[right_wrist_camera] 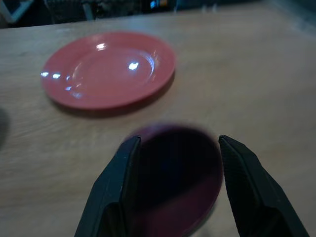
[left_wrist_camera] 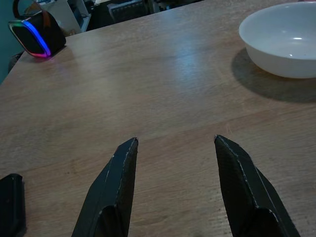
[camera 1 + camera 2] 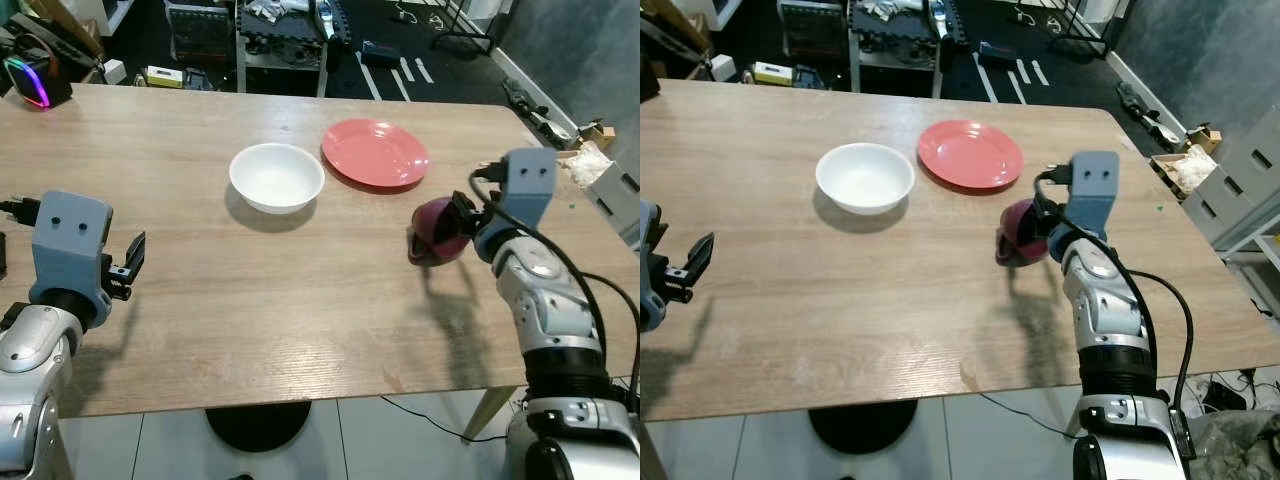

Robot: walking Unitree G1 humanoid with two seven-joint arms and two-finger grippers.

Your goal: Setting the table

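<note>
Wooden table (image 3: 250, 290), pale oak grain, on wooden legs above a tiled floor. Item one: white bowl (image 3: 277, 177), upright, near the middle of the tabletop, casting a soft shadow on its near side. Item two: red plate (image 3: 375, 152), flat on the wood just beside the bowl on the robot's right, not touching it. Item three: dark maroon cup (image 3: 436, 230), tilted on its side and resting on the table, nearer the robot than the plate and apart from it; its shadow falls on the wood below. Right gripper (image 1: 170, 190): the two black fingers (image 1: 116, 187) stand on either side of the cup but do not grip it, the round dark body seen between them in the right wrist view, with the plate lying beyond. Left gripper (image 2: 175, 182): held low over the bare near-left part of the table, fingers (image 2: 244, 185) spread apart with nothing between them, the bowl well ahead of it. Item four: small black device with a glowing coloured ring (image 3: 34, 80), at the far left corner of the table. Background: cluttered shelving and cables on dark flooring beyond the far edge.
</note>
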